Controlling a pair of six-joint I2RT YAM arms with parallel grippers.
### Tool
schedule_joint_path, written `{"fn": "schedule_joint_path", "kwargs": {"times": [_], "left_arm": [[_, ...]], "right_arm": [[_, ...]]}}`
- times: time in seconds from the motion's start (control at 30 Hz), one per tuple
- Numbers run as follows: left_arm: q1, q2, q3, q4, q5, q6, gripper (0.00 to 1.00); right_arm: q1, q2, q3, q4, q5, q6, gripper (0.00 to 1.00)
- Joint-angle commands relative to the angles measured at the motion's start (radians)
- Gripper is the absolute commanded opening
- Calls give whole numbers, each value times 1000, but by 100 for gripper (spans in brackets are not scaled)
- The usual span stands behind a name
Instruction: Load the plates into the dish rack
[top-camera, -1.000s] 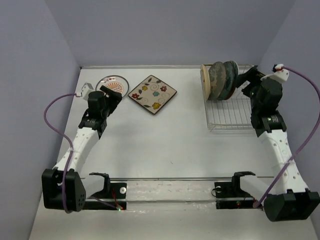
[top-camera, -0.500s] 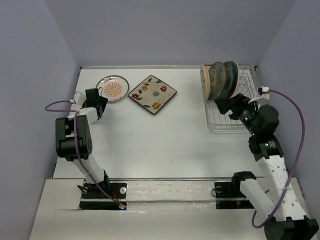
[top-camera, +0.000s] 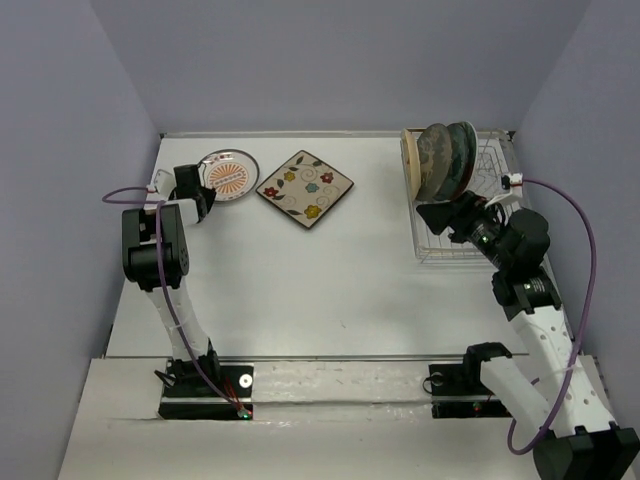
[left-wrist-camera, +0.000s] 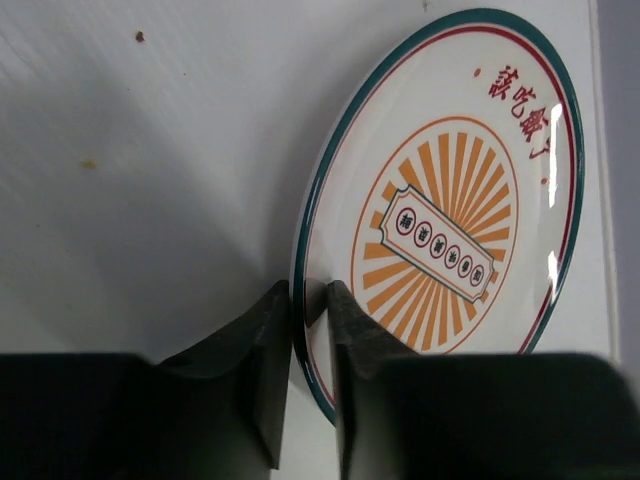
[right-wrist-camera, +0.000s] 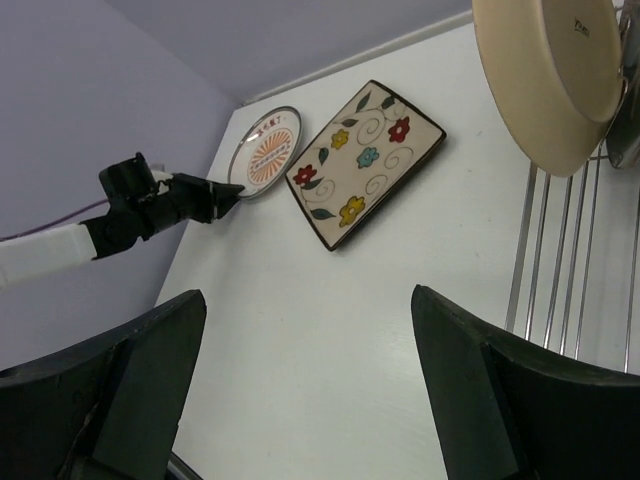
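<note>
— Lilac walls box in the white surface (top-camera: 320, 290) on my overhead feed. What is the left end effector (left-wrist-camera: 305, 295) doing?

— On my left wrist feed it is clenched on the orange-sunburst plate (left-wrist-camera: 440, 230), with one dark finger (left-wrist-camera: 265, 340) on each side of the near rim. Overhead, that contact is only a dark blur at the plate's left edge, in the far left corner of the surface. I cannot tell whether the rim is lifted.

— And the right end effector (right-wrist-camera: 305, 300)?

— Spread wide with nothing between its fingers. Overhead, I see it hovering over the near left part of the dish rack (top-camera: 470, 235), just in front of the upright plates (top-camera: 445, 160).

— What does its wrist feed add?

— It shows the bare prongs (right-wrist-camera: 560, 250) at the right edge and the underside of a cream plate (right-wrist-camera: 545, 70), cut off at the top. Across the surface it shows the square floral plate (right-wrist-camera: 365, 160) lying flat just beside the round one, with the left arm (right-wrist-camera: 60, 245) reaching in from the left.

— How many plates are racked?

— I can't count them. Overhead they overlap at the rack's far left end, the cream one leftmost and grey and teal ones behind it. Their patterns are too small to read.
</note>
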Motion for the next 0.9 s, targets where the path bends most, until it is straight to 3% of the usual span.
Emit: {"fn": "schedule_joint_path", "kwargs": {"times": [0.0,0.03,0.27,0.43,0.57,0.7,0.87], "left_arm": [[10,13,17,59,34,-15,15],[20,11,9,73,45,-14,5],[85,-234,-132,127,16,57,5],[98,-466,-197,125,21,123,6],[87,-645,-260,124,122,112,6],[1,-844,-349,127,252,81,6],[-153,-992,-435,124,398,81,6]], "right_arm": [[23,10,-14,61,-28,16,88],[32,13,-17,63,-28,16,88],[127,99,-1,96,-4,2,88],[346,199,84,106,108,-24,88],[462,294,168,127,168,-27,89],[512,419,235,129,199,-33,92],[512,467,305,104,208,-53,96]]}}
